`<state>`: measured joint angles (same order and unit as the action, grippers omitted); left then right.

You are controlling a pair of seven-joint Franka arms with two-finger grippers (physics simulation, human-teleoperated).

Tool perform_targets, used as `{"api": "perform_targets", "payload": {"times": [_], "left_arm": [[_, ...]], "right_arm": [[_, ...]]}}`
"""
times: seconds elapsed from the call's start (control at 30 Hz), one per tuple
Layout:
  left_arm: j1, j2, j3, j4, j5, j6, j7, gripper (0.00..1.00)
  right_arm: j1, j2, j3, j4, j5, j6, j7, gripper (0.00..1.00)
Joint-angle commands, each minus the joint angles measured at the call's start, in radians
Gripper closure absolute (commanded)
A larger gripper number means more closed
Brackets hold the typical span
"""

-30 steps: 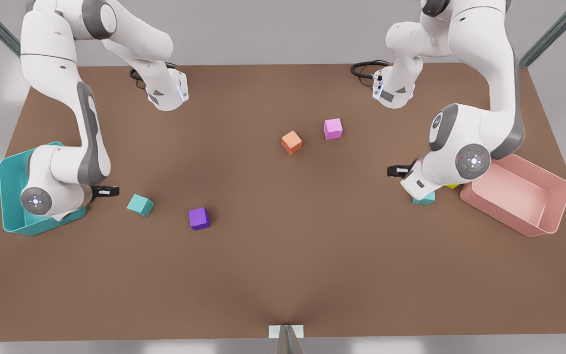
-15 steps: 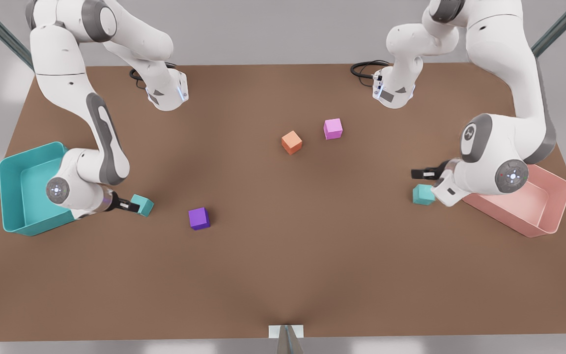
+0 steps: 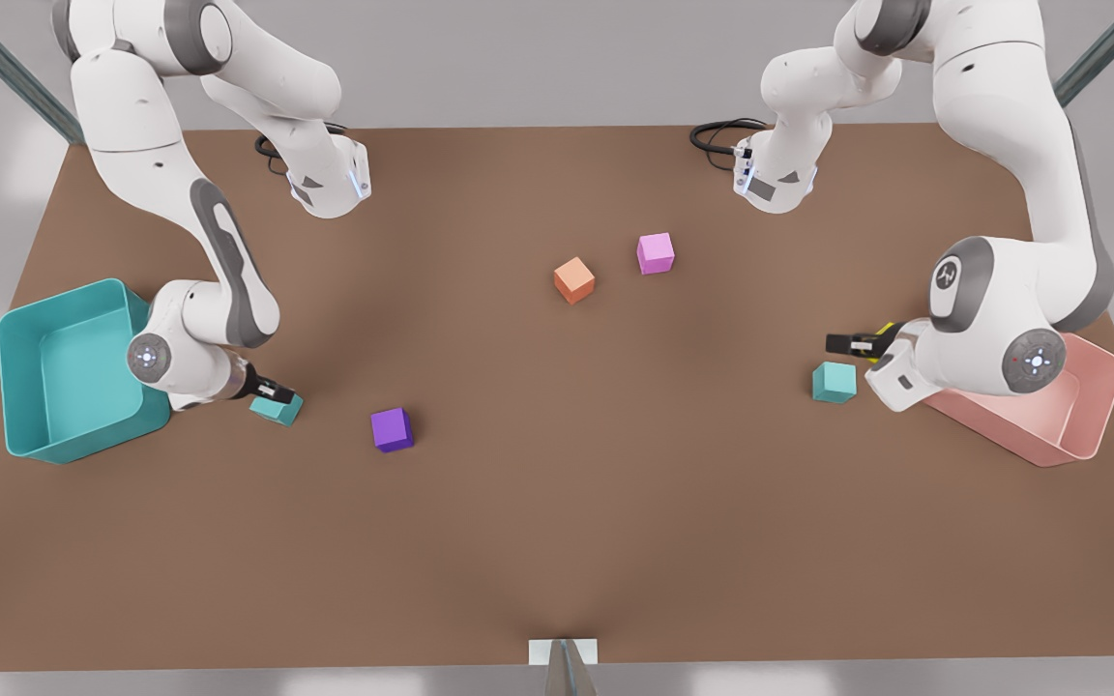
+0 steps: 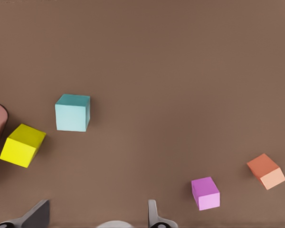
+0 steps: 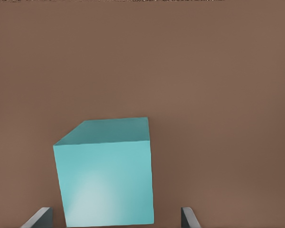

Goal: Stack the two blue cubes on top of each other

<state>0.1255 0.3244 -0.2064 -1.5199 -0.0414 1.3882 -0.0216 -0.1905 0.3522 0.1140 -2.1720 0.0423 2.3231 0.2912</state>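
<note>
Two blue cubes lie far apart on the table (image 3: 557, 541), so the step in hand is judged to be the first pick.

At the front view's left, the right gripper (image 3: 269, 391) is low over the first blue cube (image 3: 278, 410), with the teal bin (image 3: 25, 329) just behind the arm. In the right wrist view this cube (image 5: 104, 180) sits between the spread fingers (image 5: 40, 216), closer to one of them and turned a little against them. The hand is open and nothing is gripped yet. To do this well, the wrist should probably twist until the pads face two flat sides, centre on the cube, drop until the tips straddle its middle, and only then close. An off-centre close could push or spin the cube.

A purple cube (image 3: 392, 428) lies beyond the fingertips, well apart. An orange cube (image 3: 573, 279) and a pink cube (image 3: 655, 252) sit mid-table.

At the front view's right, the left gripper (image 3: 847, 341) hangs open and empty. The second blue cube (image 4: 72, 112) lies ahead of its fingers, apart from them, with a yellow cube (image 4: 22, 145) near it and the pink bin (image 3: 1089, 406) behind the arm. This arm is still moving in toward the second blue cube. The first cube will likely serve as the base, so the second should be picked up by this gripper.
</note>
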Motion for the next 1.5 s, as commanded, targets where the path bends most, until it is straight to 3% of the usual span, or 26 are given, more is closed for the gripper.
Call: {"api": "perform_targets", "payload": {"times": [0.0, 0.13, 0.37, 0.4, 0.5, 0.6, 0.73, 0.83, 0.93, 1.03, 1.17, 1.23, 1.4, 1.43, 1.47], "left_arm": [[0.0, -0.001, -0.001, 0.001, 0.012, -0.02, 0.092, 0.0], [0.009, -0.005, -0.016, 0.007, 0.011, -0.084, 0.091, 0.0], [-0.003, 0.001, -0.018, 0.009, 0.012, -0.028, 0.089, 0.0], [0.002, -0.001, -0.018, 0.012, 0.012, -0.028, 0.089, 0.0], [0.003, -0.004, -0.036, 0.009, 0.012, -0.055, 0.046, 0.0], [0.003, -0.004, -0.036, 0.009, 0.012, -0.072, 0.046, 0.0], [0.006, 0.001, -0.034, 0.007, 0.012, -0.07, 0.048, 0.0], [0.005, 0.002, -0.036, 0.003, 0.012, -0.072, 0.048, 0.0], [0.008, 0.019, -0.033, 0.049, 0.012, -0.06, 0.084, 0.0], [0.009, 0.036, -0.033, 0.056, 0.012, -0.026, 0.092, 0.0], [0.085, 0.036, -0.031, 0.07, -0.018, -0.041, 0.089, 0.0], [0.051, 0.062, -0.027, 0.023, 0.0, 0.101, 0.086, 0.0], [-0.01, 0.045, 0.062, -0.335, -0.002, 0.677, 0.204, 0.0], [-0.007, 0.05, 0.107, -0.335, -0.002, 0.701, 0.319, 0.0], [-0.007, 0.059, 0.113, -0.347, 0.0, 0.732, 0.321, 0.0]], "right_arm": [[0.0, 0.011, 0.001, 0.0, 0.007, 0.032, 0.086, 0.0], [0.005, 0.048, -0.001, 0.0, 0.016, 0.042, 0.085, 0.0], [0.005, 0.119, -0.002, 0.014, 0.016, 0.056, 0.085, 0.0], [0.006, 0.119, -0.002, 0.015, 0.016, 0.056, 0.085, 0.04], [0.006, 0.113, -0.001, 0.02, 0.016, 0.045, 0.085, 0.39], [0.006, 0.1, 0.006, 0.041, 0.016, 0.012, 0.085, 0.42], [0.042, 0.044, 0.01, 0.121, 0.025, -0.151, 0.089, 0.42], [0.224, 0.033, 0.01, 0.339, 0.074, -0.39, 0.218, 0.41], [0.526, 0.066, 0.01, 0.54, 0.073, -0.399, 0.531, 0.41], [0.741, 0.224, 0.01, 0.774, 0.073, -0.384, 0.782, 0.41], [0.858, 0.406, 0.001, 0.873, 0.053, -0.208, 0.873, 0.41], [0.859, 0.45, 0.003, 0.879, 0.054, -0.16, 0.875, 0.41], [0.89, 0.533, 0.003, 0.885, 0.057, -0.06, 0.876, 0.41], [0.895, 0.542, 0.001, 0.888, 0.057, -0.051, 0.876, 0.35], [0.896, 0.554, 0.001, 0.896, 0.057, -0.048, 0.876, 0.0]]}}
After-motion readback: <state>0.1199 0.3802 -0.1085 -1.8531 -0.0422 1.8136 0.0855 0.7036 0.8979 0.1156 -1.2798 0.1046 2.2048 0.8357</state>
